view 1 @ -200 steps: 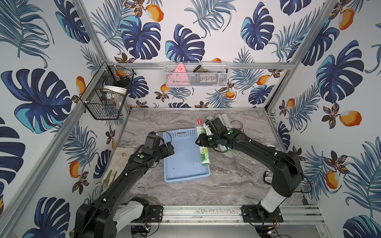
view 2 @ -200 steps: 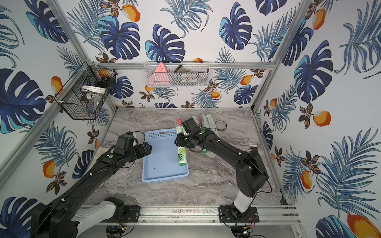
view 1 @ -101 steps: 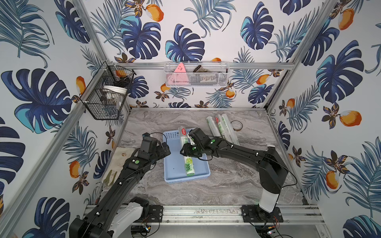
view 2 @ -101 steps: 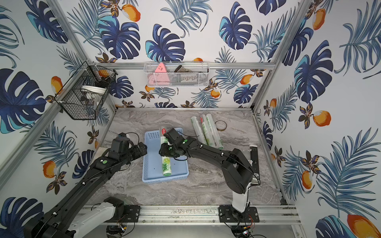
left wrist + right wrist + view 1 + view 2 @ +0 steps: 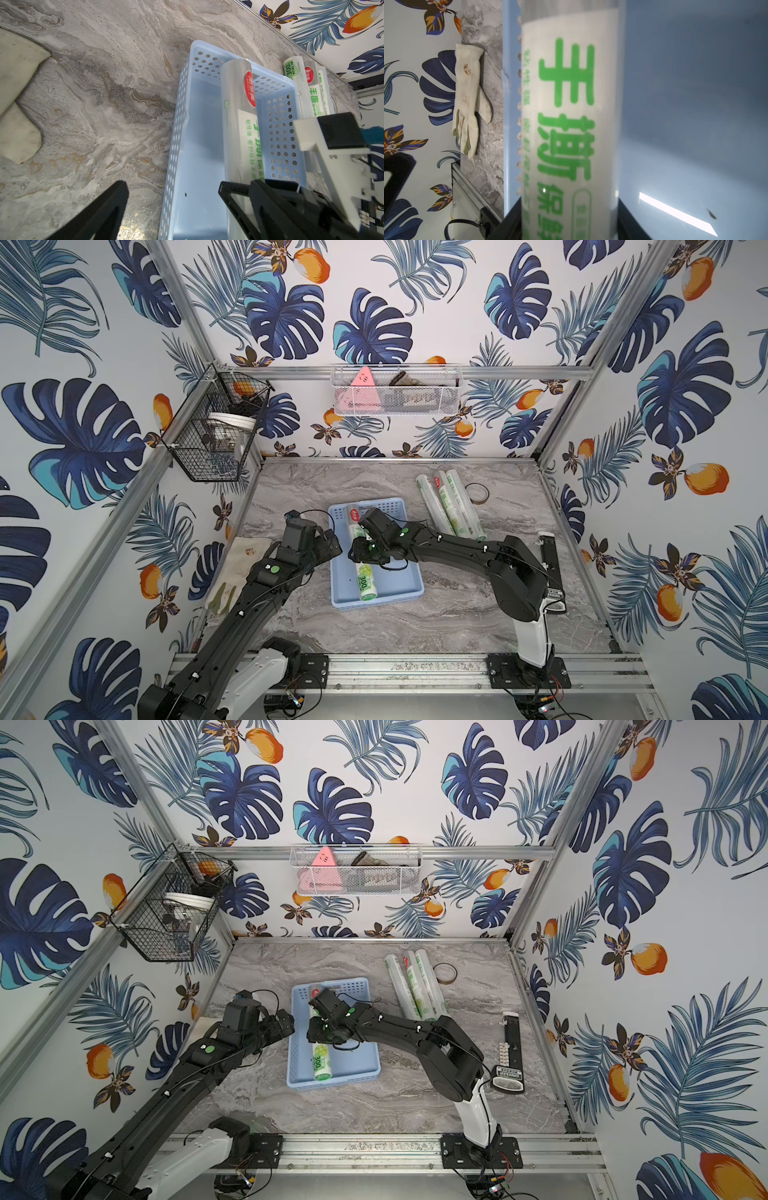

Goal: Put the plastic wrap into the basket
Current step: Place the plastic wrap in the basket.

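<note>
The light-blue basket (image 5: 409,572) (image 5: 365,1056) sits mid-table. One plastic wrap roll (image 5: 365,583) (image 5: 321,1063) runs lengthwise over the basket's left half. Its red end is at the far wall and its "300" end is near the front. My right gripper (image 5: 362,551) (image 5: 323,1032) (image 5: 571,228) is shut on this roll's middle, with green print filling the right wrist view. Three more plastic wrap rolls (image 5: 449,506) (image 5: 415,986) lie side by side on the table, behind and right of the basket. My left gripper (image 5: 332,545) (image 5: 174,207) is open in the air above the basket's left wall (image 5: 178,128), holding nothing.
A brown tape ring (image 5: 477,492) lies beside the three rolls. A stained white glove (image 5: 232,568) (image 5: 467,99) lies at the left table edge. At the right edge is a black device (image 5: 548,568). A black wire basket (image 5: 220,435) and a white mesh basket (image 5: 395,391) hang on the walls.
My right gripper has carried the roll leftward, from the basket's right rim to over its left half. The left arm has drawn back slightly, still open.
</note>
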